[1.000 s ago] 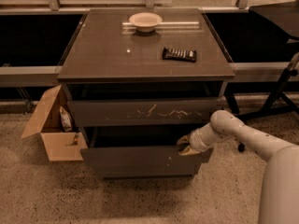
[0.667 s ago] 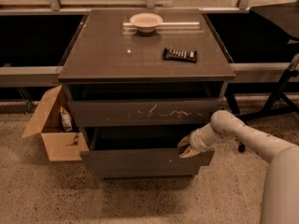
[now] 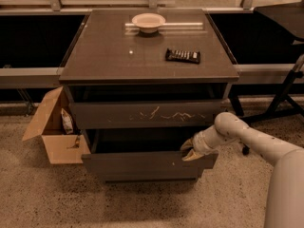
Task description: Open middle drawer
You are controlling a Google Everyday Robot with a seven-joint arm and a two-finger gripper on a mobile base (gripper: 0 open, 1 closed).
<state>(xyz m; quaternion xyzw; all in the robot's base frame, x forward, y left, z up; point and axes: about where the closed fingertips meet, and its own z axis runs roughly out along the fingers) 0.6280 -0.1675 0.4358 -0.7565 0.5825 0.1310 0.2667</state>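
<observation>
The middle drawer (image 3: 142,165) is a dark grey-brown plain front with a tiny white speck. It stands pulled out from the cabinet, with a dark gap behind its top edge. My gripper (image 3: 189,151) is at the right end of that top edge, one finger behind the front and one over it, partly open around the edge. My white arm (image 3: 247,139) reaches in from the lower right. Above it is the taller front with white scratch marks (image 3: 156,114). The lowest front (image 3: 147,178) is mostly hidden under the pulled-out drawer.
On the cabinet top (image 3: 109,56) are a white bowl (image 3: 148,21) at the back and a black remote-like object (image 3: 183,56). An open cardboard box (image 3: 54,134) stands on the floor at the left. A dark stand's legs (image 3: 280,103) are at the right.
The middle drawer has stayed where it was, and my gripper is still at its top edge.
</observation>
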